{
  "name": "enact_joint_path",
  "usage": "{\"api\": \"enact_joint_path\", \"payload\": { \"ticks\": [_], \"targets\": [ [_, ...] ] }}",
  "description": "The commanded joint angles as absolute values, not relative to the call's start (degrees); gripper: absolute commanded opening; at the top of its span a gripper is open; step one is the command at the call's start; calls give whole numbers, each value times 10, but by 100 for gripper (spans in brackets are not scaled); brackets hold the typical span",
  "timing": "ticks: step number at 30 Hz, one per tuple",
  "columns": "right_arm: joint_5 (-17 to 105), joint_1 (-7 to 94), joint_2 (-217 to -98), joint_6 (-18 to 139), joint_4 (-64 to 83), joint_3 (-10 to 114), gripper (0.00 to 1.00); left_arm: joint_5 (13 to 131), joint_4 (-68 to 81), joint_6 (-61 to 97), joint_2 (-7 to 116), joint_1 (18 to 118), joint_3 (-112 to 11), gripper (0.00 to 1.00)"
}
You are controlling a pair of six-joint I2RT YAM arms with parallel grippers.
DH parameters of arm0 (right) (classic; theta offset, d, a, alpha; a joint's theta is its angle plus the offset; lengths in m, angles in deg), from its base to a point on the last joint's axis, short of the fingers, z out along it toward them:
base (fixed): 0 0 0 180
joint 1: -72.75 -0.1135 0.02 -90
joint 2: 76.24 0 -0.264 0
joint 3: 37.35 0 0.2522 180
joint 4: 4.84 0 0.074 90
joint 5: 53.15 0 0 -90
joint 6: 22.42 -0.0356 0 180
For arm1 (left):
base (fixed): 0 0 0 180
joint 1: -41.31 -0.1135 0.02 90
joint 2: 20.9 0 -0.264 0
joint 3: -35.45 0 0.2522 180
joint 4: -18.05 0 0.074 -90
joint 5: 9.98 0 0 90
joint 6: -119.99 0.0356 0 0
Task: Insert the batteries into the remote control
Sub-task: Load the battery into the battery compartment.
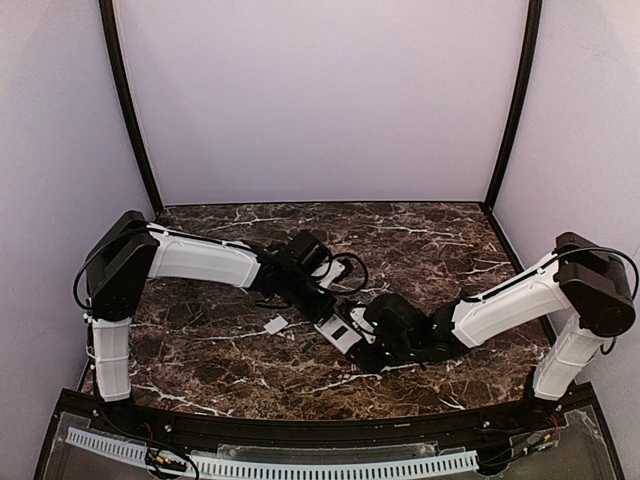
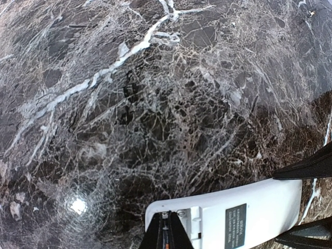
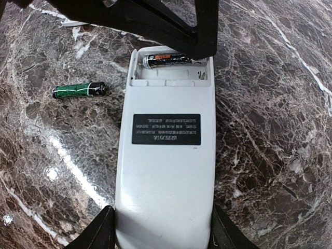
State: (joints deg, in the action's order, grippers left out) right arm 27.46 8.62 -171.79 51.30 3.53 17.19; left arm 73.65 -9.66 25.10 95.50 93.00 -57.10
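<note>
Hiding part of loaded battery (image 3: 162, 59), left gripper (image 3: 203, 49), remote control (image 3: 166, 171) cropped below

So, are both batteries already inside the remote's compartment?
No, a green battery lies on the marble table beside the remote control, and only the orange-labelled battery sits in its open compartment.

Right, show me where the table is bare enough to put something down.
Bare: the table's back strip along the wall, and its front strip between remote and near edge. Crowded: the centre, where left tool and right tool meet on the remote, loose battery and white piece beside it.
</note>
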Motion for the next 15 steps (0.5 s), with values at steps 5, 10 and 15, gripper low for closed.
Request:
{"api": "enact_joint_path", "payload": {
  "ticks": [5,10,15],
  "targets": [
    [297,79,-1732,519,114,151,0,770,-179,273,995,940,-589,6],
    [295,79,-1728,517,114,151,0,774,-198,276,1006,942,-592,6],
    [289,79,-1727,514,116,148,0,778,-216,280,1011,942,-590,6]
  ]
}}
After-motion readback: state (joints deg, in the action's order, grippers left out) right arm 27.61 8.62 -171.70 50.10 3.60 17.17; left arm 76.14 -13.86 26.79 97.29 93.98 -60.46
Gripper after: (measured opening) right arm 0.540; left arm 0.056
